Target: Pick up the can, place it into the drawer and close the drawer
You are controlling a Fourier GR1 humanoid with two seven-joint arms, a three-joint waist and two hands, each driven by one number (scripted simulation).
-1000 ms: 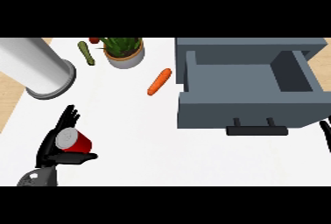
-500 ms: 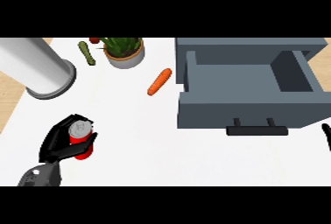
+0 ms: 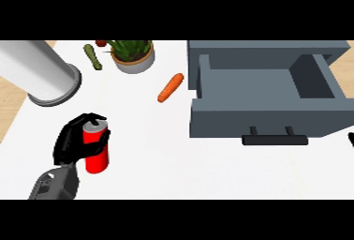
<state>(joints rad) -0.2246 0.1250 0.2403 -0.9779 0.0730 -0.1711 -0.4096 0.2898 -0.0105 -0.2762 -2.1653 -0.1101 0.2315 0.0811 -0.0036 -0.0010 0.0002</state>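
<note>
The red can (image 3: 96, 149) with a grey top is held tilted at the lower left of the white counter. My left hand (image 3: 72, 142) is curled round it from the left side, fingers over its top and middle. The grey drawer (image 3: 269, 114) stands pulled open at the right, its inside bare, with a black handle (image 3: 274, 139) on its front. Only a sliver of my right hand (image 3: 351, 138) shows at the right edge, beside the drawer's front.
A large grey cylinder (image 3: 38, 72) stands at the back left. A potted plant (image 3: 133, 55), a green cucumber (image 3: 92, 56) and an orange carrot (image 3: 170, 87) lie between it and the drawer.
My left hand has closed round the can and turned it from upright to tilted, shifting it slightly right.
</note>
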